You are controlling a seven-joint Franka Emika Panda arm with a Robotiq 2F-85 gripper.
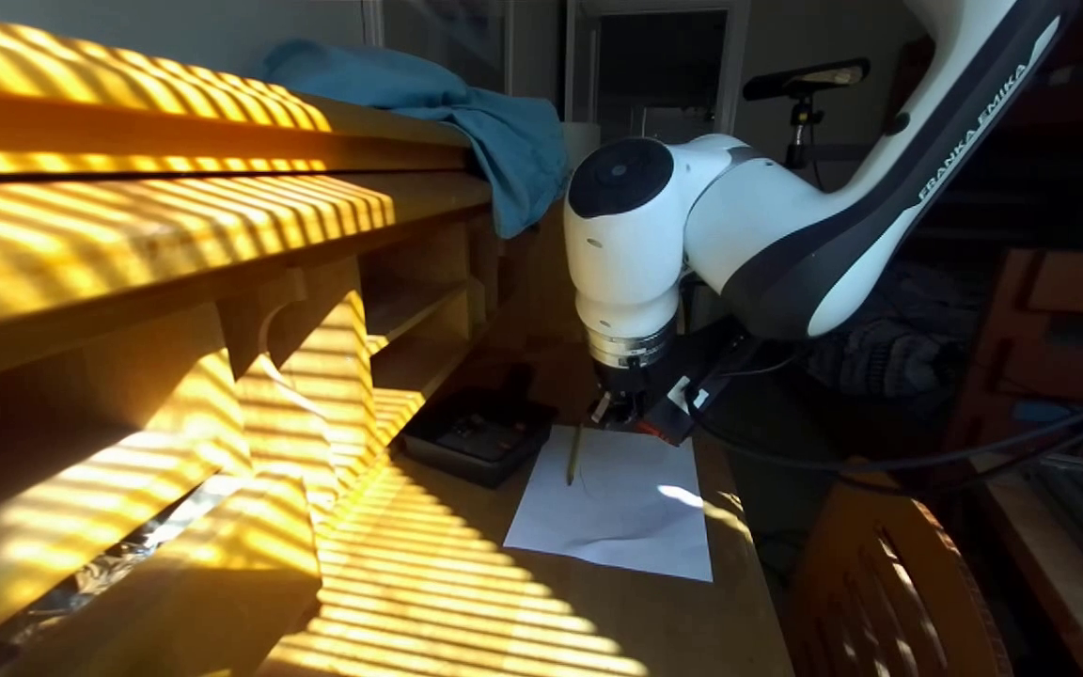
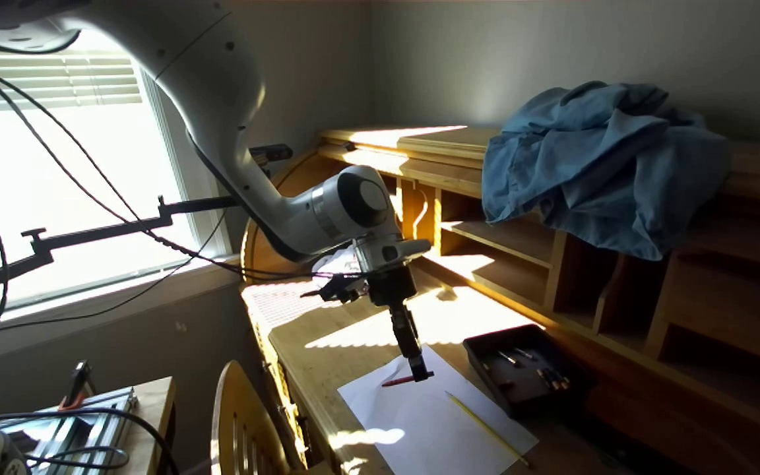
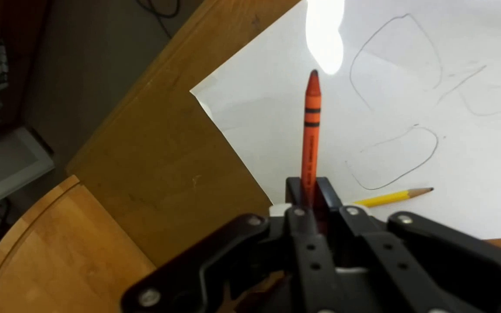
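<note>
Your fingers, nearest the wrist camera, pinch a red crayon between their tips. They take it toward its back end, so most of the barrel and the dark-tipped point stand clear, a hold that leaves the point unobstructed. As an exterior view shows, it sticks out sideways, closer to level than upright, over the white paper; you cannot tell whether it touches the sheet. That paper lies near the edge of the wooden tabletop, probably to be within easy reach of your arm, and carries faint grey curves. A yellow pencil lies loose on it, partly behind the fingers in the wrist view. Just beside the paper stands a dark tray, whose walls likely stop the small items inside from rolling away. Blue cloth hangs over the shelf unit, apparently anchored by its bunched weight on top.
</note>
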